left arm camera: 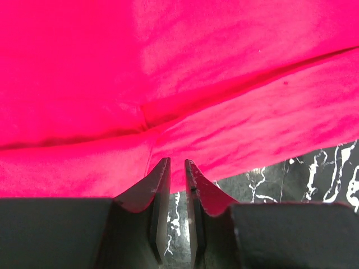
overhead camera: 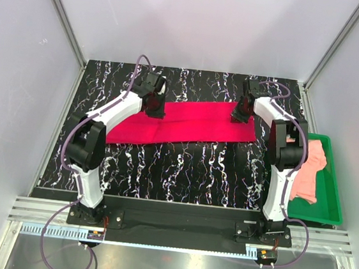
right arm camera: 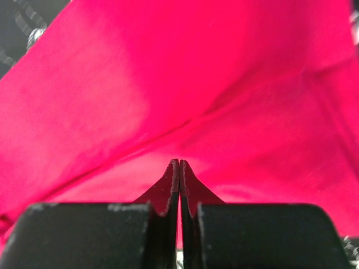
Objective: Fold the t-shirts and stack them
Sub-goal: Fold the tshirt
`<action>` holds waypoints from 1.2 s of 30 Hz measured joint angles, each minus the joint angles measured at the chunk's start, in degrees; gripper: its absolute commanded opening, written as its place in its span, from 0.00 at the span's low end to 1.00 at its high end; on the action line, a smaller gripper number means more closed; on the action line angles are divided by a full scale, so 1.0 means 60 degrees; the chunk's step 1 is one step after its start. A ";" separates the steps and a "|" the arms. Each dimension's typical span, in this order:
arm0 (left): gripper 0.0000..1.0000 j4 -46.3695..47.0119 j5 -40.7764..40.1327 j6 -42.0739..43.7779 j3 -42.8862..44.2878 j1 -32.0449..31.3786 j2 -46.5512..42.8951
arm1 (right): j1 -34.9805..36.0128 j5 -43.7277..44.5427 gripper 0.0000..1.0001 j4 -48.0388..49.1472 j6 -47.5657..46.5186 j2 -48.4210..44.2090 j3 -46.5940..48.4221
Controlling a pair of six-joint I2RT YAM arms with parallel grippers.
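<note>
So, the red t-shirt (overhead camera: 187,125) is laid out as a long band across the far half of the surface (overhead camera: 182,170), which is finished in black marble with white veins. The band is slanted a little, its left end nearer the arm bases than its right end.

The left arm (overhead camera: 114,111) is reached out over the shirt's middle, left of centre, and the right arm (overhead camera: 287,146) over its middle near the right end. In the right wrist view the right jaws are pressed together with only a hairline slit, and red cloth lies flat beneath their tips, with a long crease running past beyond them. In the left wrist view a narrow gap is left between the left jaws, and the tips are held above the cloth. No cloth is caught between them.

The pink t-shirt (overhead camera: 312,171) is bunched up in the green tray (overhead camera: 335,189), which is parked just off the surface's right side.

The whole thing is boxed in by plain white walls (overhead camera: 198,21) with aluminium posts (overhead camera: 63,19) in the corners. A metal rail (overhead camera: 176,223) is run along the near edge, and purple cables (overhead camera: 48,249) are looped from the bases.
</note>
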 measured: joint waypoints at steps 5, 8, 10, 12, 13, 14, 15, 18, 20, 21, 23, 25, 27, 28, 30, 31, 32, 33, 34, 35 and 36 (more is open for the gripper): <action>0.21 0.0113 0.0117 -0.0073 -0.0583 0.0000 -0.0011 | -0.0208 0.0240 0.02 -0.0047 -0.0157 0.0663 0.0521; 0.21 0.0124 0.0138 -0.0073 -0.0659 0.0000 0.0149 | -0.0324 0.0240 0.02 -0.0095 -0.0226 0.0765 0.0721; 0.21 0.0138 0.0138 -0.0073 -0.0659 0.0000 0.0280 | -0.0393 0.0251 0.02 -0.0113 -0.0270 0.0780 0.0754; 0.21 0.0146 0.0142 -0.0073 -0.0619 0.0000 0.0488 | -0.0423 0.0255 0.02 -0.0164 -0.0299 0.0794 0.0754; 0.21 0.0124 0.0146 -0.0073 -0.0561 0.0000 0.0645 | -0.0433 0.0240 0.02 -0.0168 -0.0299 0.0798 0.0754; 0.20 0.0102 0.0149 -0.0073 -0.0444 0.0000 0.0827 | -0.0437 0.0240 0.02 -0.0171 -0.0299 0.0798 0.0754; 0.20 0.0127 0.0160 -0.0073 -0.0353 0.0000 0.0998 | -0.0437 0.0240 0.02 -0.0175 -0.0302 0.0798 0.0754; 0.20 0.0135 0.0229 -0.0073 -0.0233 0.0000 0.1421 | -0.0437 0.0237 0.02 -0.0171 -0.0302 0.0798 0.0754; 0.20 0.0102 0.0240 -0.0066 -0.0138 0.0000 0.1643 | -0.0437 0.0237 0.02 -0.0171 -0.0302 0.0798 0.0754; 0.20 0.0091 0.0244 -0.0066 -0.0051 0.0000 0.1763 | -0.0437 0.0237 0.02 -0.0175 -0.0302 0.0798 0.0754; 0.20 -0.0011 0.0222 -0.0007 0.0200 0.0004 0.1974 | -0.0437 0.0233 0.02 -0.0171 -0.0302 0.0798 0.0754; 0.20 -0.0022 0.0200 0.0055 0.0463 0.0018 0.2109 | -0.0448 0.0237 0.02 -0.0171 -0.0302 0.0798 0.0754; 0.20 -0.0025 0.0186 0.0120 0.0809 0.0029 0.2284 | -0.0448 0.0233 0.02 -0.0171 -0.0310 0.0798 0.0750; 0.20 -0.0018 0.0178 0.0160 0.0994 0.0036 0.2390 | -0.0448 0.0233 0.03 -0.0171 -0.0317 0.0798 0.0750; 0.20 -0.0018 0.0182 0.0204 0.1308 0.0047 0.2575 | -0.0455 0.0233 0.03 -0.0171 -0.0346 0.0798 0.0750; 0.20 -0.0004 0.0182 0.0211 0.1435 0.0047 0.2652 | -0.0455 0.0229 0.03 -0.0171 -0.0364 0.0798 0.0750; 0.20 0.0033 0.0186 0.0208 0.1490 0.0055 0.2699 | -0.0455 0.0226 0.02 -0.0171 -0.0375 0.0798 0.0750; 0.21 0.0062 0.0186 0.0208 0.1494 0.0055 0.2718 | -0.0455 0.0226 0.03 -0.0171 -0.0379 0.0798 0.0750; 0.21 0.0051 0.0189 0.0208 0.1494 0.0055 0.2728 | -0.0455 0.0222 0.02 -0.0171 -0.0382 0.0798 0.0750; 0.21 0.0051 0.0186 0.0208 0.1494 0.0055 0.2739 | -0.0455 0.0222 0.02 -0.0171 -0.0386 0.0798 0.0750; 0.20 0.0055 0.0182 0.0211 0.1494 0.0062 0.2750 | -0.0455 0.0222 0.03 -0.0171 -0.0390 0.0801 0.0750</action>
